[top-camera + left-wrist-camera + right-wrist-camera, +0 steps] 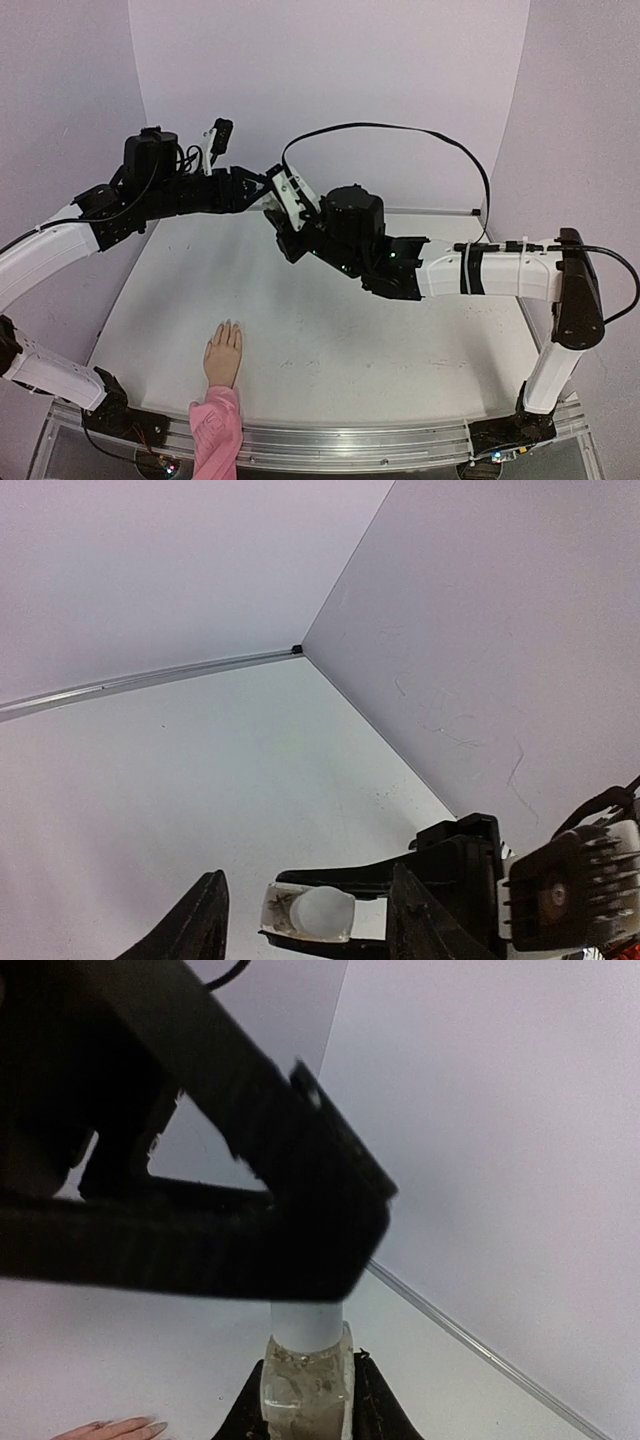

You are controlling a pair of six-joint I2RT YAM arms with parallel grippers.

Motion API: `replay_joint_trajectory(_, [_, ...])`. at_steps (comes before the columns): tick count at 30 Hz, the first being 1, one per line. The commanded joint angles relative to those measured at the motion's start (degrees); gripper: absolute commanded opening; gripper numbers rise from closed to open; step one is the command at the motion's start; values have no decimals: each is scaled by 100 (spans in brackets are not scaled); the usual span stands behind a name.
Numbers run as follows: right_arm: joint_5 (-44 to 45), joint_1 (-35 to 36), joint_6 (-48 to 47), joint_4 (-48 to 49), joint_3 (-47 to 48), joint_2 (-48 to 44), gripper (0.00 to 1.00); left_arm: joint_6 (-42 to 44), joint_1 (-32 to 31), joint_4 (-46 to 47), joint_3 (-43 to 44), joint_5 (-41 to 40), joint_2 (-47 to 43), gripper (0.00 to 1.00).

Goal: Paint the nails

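Closest to the left wrist lens were the two dark fingers (205,925) of the left end effector (308,878), spread apart at the bottom edge. Between them sat a small bottle (298,915) with a white cap (325,913). I saw a gap on either side of it, so the left end effector was released, touching nothing I could make out. Black fingers of the right end effector (290,912) came in from the right, clamped on the bottle's cloudy body. Behind lay the pale worktop (150,780) and a corner of the walls (500,630).

From the right wrist, the left end effector filled the upper left as a big blurred black shape. Below it the right end effector was clenched on the bottle, its cap toward the left end effector. At the bottom left edge I saw fingertips of the mannequin hand (110,1428), flat on the worktop.

From the top camera, the left arm (50,250) and right arm (500,270) reached inward, and their end effectors met over the far middle of the worktop. The mannequin hand lay palm down by the near edge, left of centre, fingers pointing toward the far wall. Its pink sleeve (216,430) ran over the front rail (350,440). The nails (228,326) were at those fingertips, well apart from the bottle.
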Motion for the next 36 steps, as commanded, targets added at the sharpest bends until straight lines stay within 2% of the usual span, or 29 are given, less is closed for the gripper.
replay_joint_trajectory(1, [121,75,-127,330,362,-12,0,76,1,225,319,-115,109,49])
replay_joint_trajectory(5, [125,107,-141,276,404,-1,0,159,1,233,389,-8,162,36])
replay_joint_trajectory(11, [-108,107,62,283,453,-48,0,207,-12,235,308,432,275,7])
replay_joint_trajectory(14, [-509,50,228,293,514,-120,0,315,-87,234,135,811,296,1])
replay_joint_trajectory(17, [-1584,-257,524,302,526,-303,0,546,-122,257,-76,1752,367,0])
replay_joint_trajectory(19, [-3075,-605,832,306,539,-462,0,896,-130,252,-218,2452,406,0])
replay_joint_trajectory(21, [-5385,-1191,1631,756,475,-525,0,1381,-131,252,-366,3522,419,0])
replay_joint_trajectory(23, [-7761,-1574,2971,1977,460,-370,0,1883,-132,247,-503,4911,458,0])
replay_joint_trajectory(24, [-8834,-1605,3721,3007,496,-261,0,2012,-131,243,-523,5385,498,0])
replay_joint_trajectory(25, [-9293,-1593,4448,3739,523,-170,0,2093,-130,238,-508,5734,536,0])
replay_joint_trajectory(27, [-9458,-1571,5718,5210,349,-79,0,2174,-131,242,-405,6128,607,0])
replay_joint_trajectory(28, [-9423,-1591,5938,5369,291,-91,0,2184,-131,242,-331,6176,624,0])
replay_joint_trajectory(31, [-9142,-1654,5779,5343,-60,-221,0,2224,-109,226,-167,5834,586,1])
replay_joint_trajectory(33, [-8784,-1795,5632,5248,-389,-323,0,2153,-75,184,-64,5219,490,17])
replay_joint_trajectory(34, [-8598,-1931,5470,5144,-569,-379,0,2118,-45,103,-20,4764,421,29])
replay_joint_trajectory(36, [-8085,-2130,4924,4547,-869,-562,0,2013,27,-5,17,3834,241,48])
